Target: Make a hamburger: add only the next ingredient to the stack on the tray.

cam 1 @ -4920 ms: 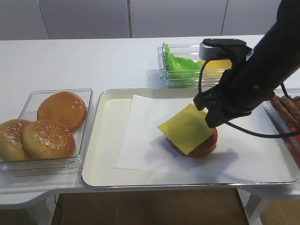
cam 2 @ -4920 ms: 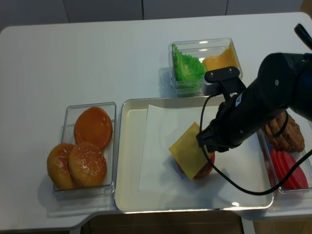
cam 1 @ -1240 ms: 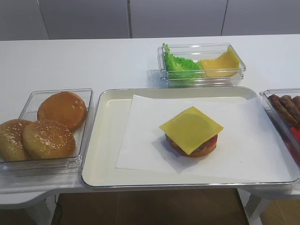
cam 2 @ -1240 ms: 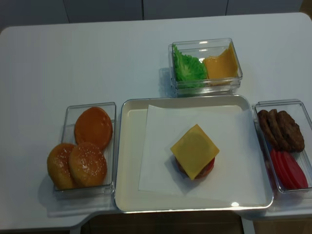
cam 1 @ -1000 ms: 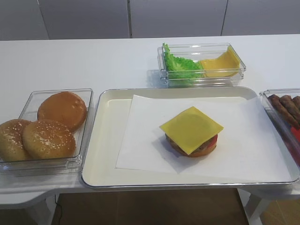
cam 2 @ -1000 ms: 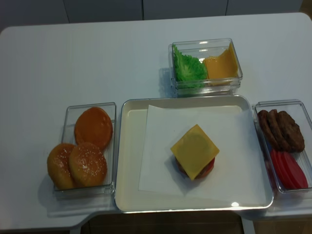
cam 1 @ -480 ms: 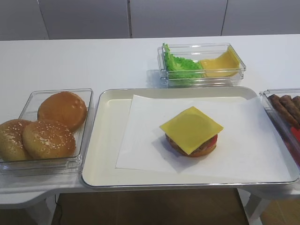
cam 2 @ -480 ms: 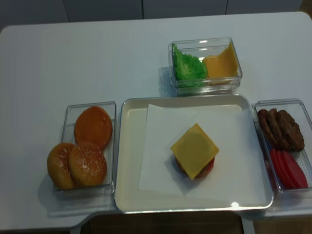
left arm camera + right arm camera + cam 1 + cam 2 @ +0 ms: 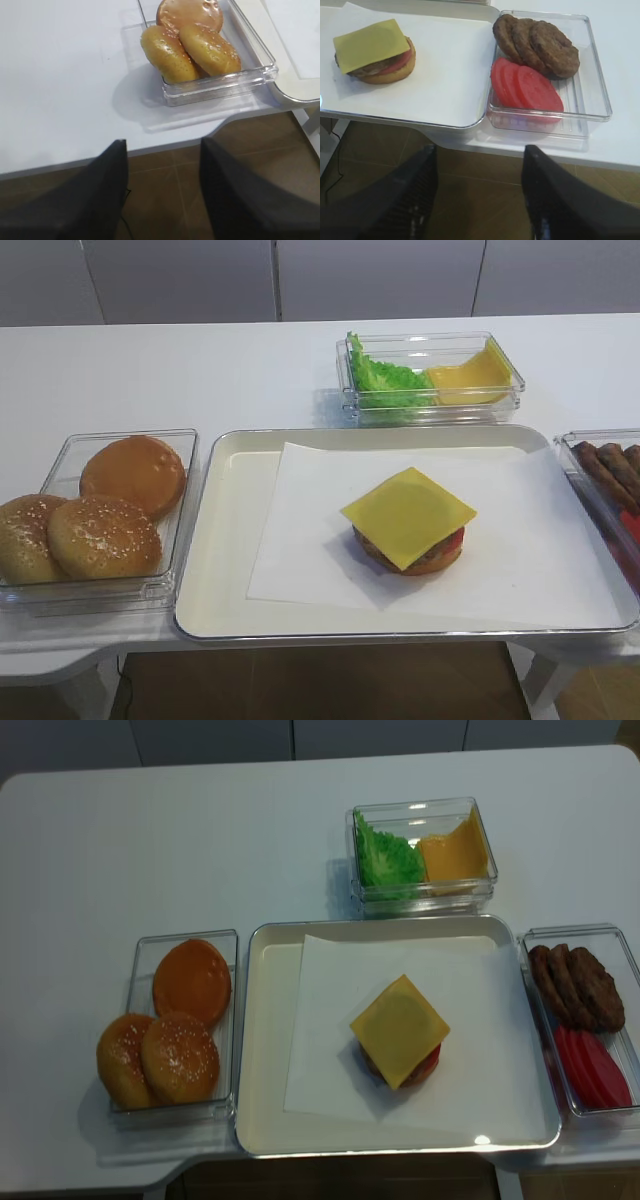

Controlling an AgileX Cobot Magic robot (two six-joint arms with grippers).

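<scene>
The thin square slice of smooth yellow cheese (image 9: 408,515) lies flat on the stack of brown grilled patty, red tomato slice and tan bottom bun (image 9: 380,66), which sits on the white paper lining the large cream-white rectangular tray with a metallic rim (image 9: 208,540), at about the tray's middle. In my judgement the cheese step is finished. The cheese sits turned like a diamond, its corners hanging past the patty on every side and its back corner jutting furthest, so a passing arm brushing a corner could drag it askew. The right gripper (image 9: 479,192) hangs above table height, beside the tray's right-hand end, its dark jaws well apart and empty. The left gripper (image 9: 162,192) hangs off the tray's left side, in front of the clear plastic box of sesame-topped buns (image 9: 192,42), jaws likewise apart, nothing between them. The other risk is overshooting: the clear container of spare patties and tomato slices (image 9: 582,70) stands just beside the tray, and any further pick would add more than asked.
</scene>
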